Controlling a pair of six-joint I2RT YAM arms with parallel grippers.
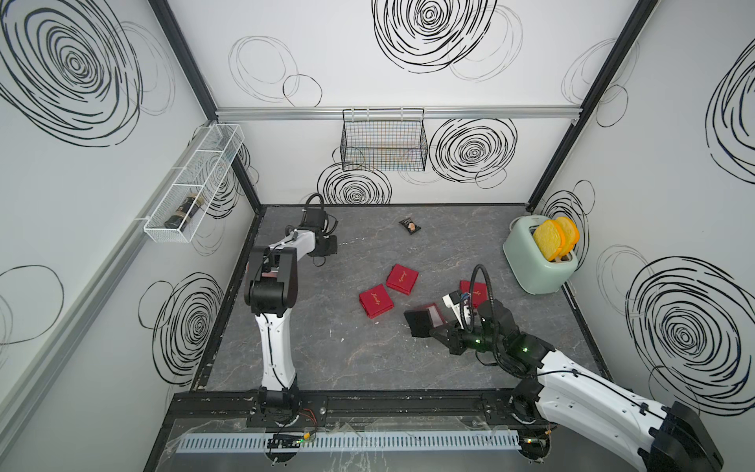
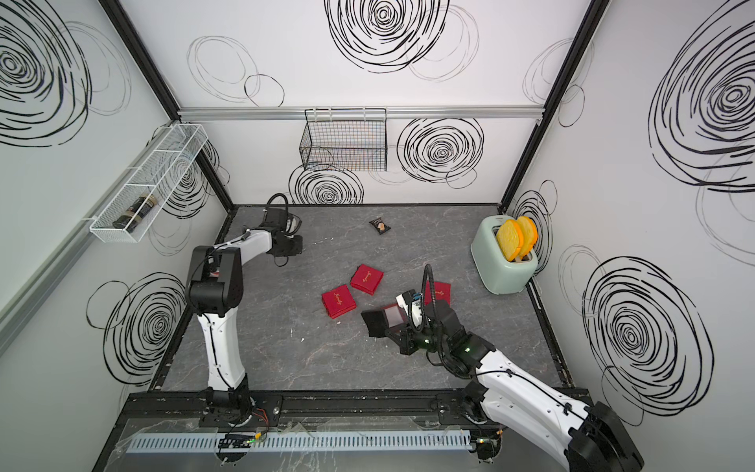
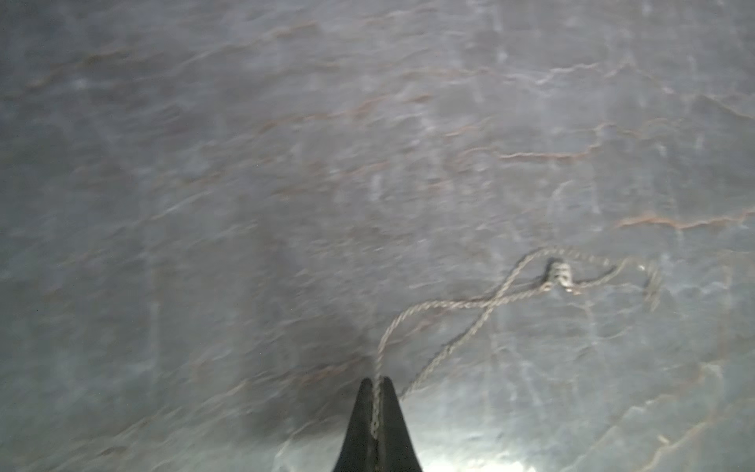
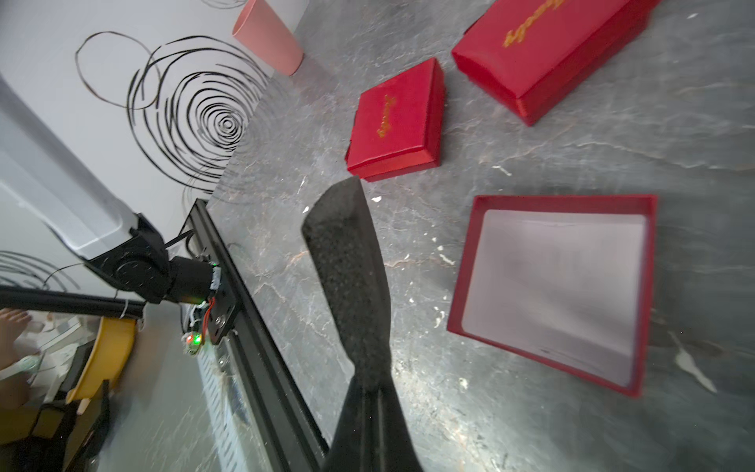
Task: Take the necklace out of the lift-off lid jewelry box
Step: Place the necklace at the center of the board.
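Silvery necklace [image 3: 470, 304] trails pinched in the outstretched left pincer [image 3: 376, 384]; right pincer [image 4: 369, 388] clamps black foam [image 4: 347, 265].

The tabletop [image 3: 245, 163] looked like grey veined stone, smooth, faint sheen. The necklace [image 3: 486, 304] was fine twisted metal chain, pale silver, dull glint. The closed red box [image 4: 398, 122] had a smooth, satin, card-like skin with gold foil lettering. The open red box [image 4: 463, 265] showed a matt white lining [image 4: 564, 286]. The black pad [image 4: 347, 265] was grainy, speckled, foam-like. The toaster [image 1: 529, 261] looked like glossy mint plastic.
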